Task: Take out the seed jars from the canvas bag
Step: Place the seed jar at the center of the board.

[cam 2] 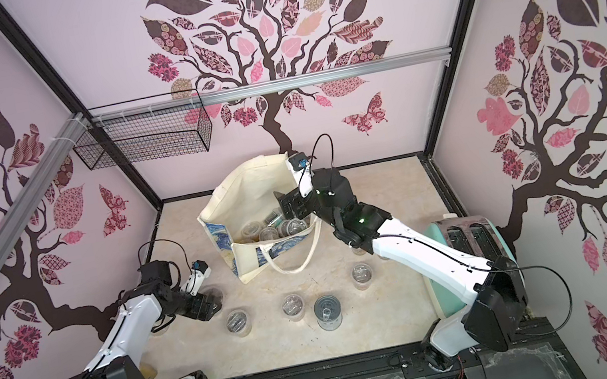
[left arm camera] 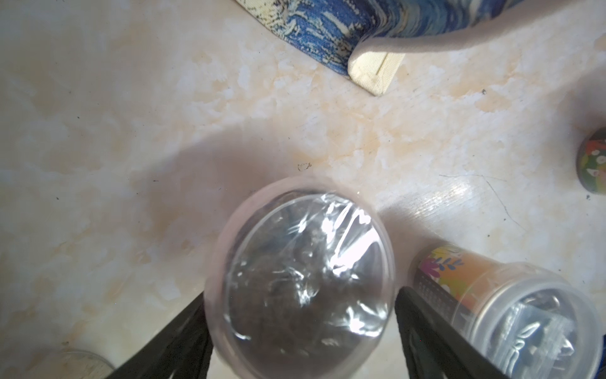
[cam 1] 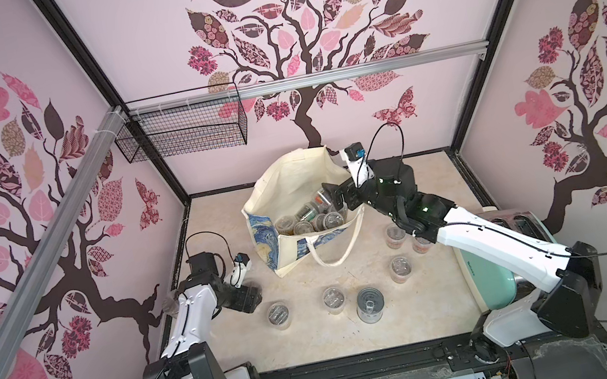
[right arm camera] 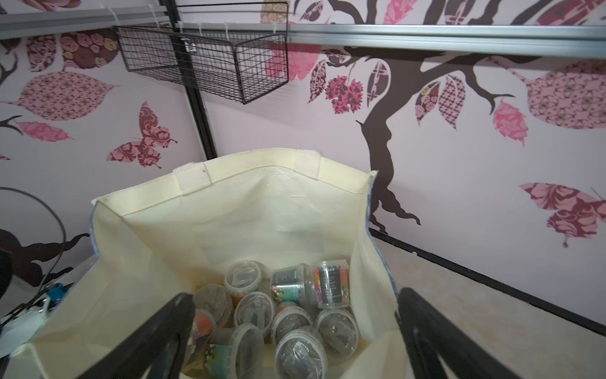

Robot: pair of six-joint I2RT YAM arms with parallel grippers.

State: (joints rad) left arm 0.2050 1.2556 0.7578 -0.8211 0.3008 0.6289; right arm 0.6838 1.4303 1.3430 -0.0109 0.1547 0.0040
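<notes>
The canvas bag [cam 1: 284, 185] [cam 2: 236, 198] stands open at the back of the table, with several seed jars [cam 1: 311, 218] [right arm camera: 288, 315] heaped on its bottom. My right gripper [cam 1: 337, 197] [right arm camera: 295, 328] hangs open over the bag's mouth, with nothing between its fingers. My left gripper [cam 1: 247, 298] [left arm camera: 300, 295] is low at the table's left. It is open around an upright seed jar [left arm camera: 298, 272] that stands on the table, and there is a gap at one finger. More seed jars [cam 1: 278, 315] [cam 1: 334, 299] [cam 1: 400, 268] stand in front of the bag.
A metal can [cam 1: 370, 305] stands among the front jars. A mint toaster [cam 1: 489, 271] lies under the right arm. One bag handle [cam 1: 330, 253] trails onto the table. A wire basket [cam 1: 182, 134] hangs on the back rail. Another jar [left arm camera: 508, 311] stands beside the left fingers.
</notes>
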